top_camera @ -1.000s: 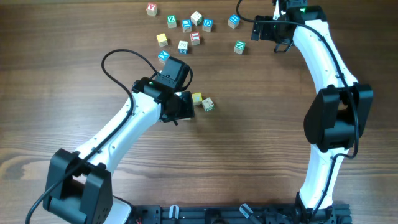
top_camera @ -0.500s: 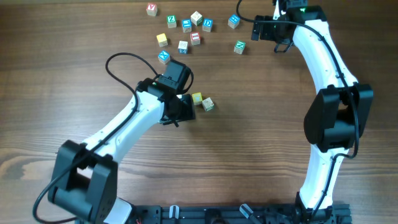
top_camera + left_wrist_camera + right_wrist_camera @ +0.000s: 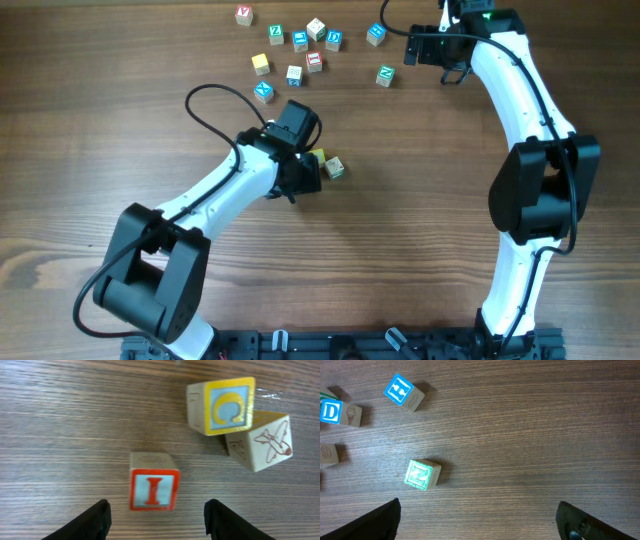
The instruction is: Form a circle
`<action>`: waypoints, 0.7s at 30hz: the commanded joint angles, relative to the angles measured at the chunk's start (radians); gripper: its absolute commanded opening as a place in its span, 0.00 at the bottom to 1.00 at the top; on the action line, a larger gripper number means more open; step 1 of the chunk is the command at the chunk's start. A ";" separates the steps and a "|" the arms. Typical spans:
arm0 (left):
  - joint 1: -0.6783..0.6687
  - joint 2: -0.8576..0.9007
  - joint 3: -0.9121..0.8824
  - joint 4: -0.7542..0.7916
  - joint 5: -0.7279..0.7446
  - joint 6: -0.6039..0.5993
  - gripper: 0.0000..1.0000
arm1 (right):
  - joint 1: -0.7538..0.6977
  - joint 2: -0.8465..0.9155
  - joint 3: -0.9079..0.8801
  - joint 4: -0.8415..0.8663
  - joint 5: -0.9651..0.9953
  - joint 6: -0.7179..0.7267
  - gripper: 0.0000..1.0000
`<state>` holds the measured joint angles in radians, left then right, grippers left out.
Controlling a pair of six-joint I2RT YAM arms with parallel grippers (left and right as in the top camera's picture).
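at centre, one red i cube [image 3: 152, 489] is hidden overhead by the left gripper [image 3: 156, 516], whose jaws are parted around it without touching. just right, one yellow cube [image 3: 222, 406] and one pale cube [image 3: 260, 442] are touching. eleven loose cubes [image 3: 294, 73] are scattered far. the right gripper [image 3: 477, 515] is spread wide, empty.

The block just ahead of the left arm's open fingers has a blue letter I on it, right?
Nearly: the letter on that block is red, not blue. The left wrist view shows it lying just ahead of the left arm's open fingers.
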<state>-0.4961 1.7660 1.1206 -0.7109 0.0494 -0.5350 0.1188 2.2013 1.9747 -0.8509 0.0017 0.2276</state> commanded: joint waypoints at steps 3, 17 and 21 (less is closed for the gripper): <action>-0.014 0.015 -0.006 0.016 -0.026 0.027 0.60 | 0.000 -0.016 0.013 0.002 0.010 0.009 1.00; -0.014 0.049 -0.011 0.025 -0.055 0.029 0.54 | 0.000 -0.016 0.013 0.002 0.010 0.009 1.00; -0.014 0.068 -0.011 0.044 -0.056 0.030 0.50 | 0.000 -0.016 0.013 0.002 0.009 0.009 1.00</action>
<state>-0.5087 1.8103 1.1191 -0.6846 0.0116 -0.5159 0.1188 2.2013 1.9747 -0.8509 0.0017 0.2276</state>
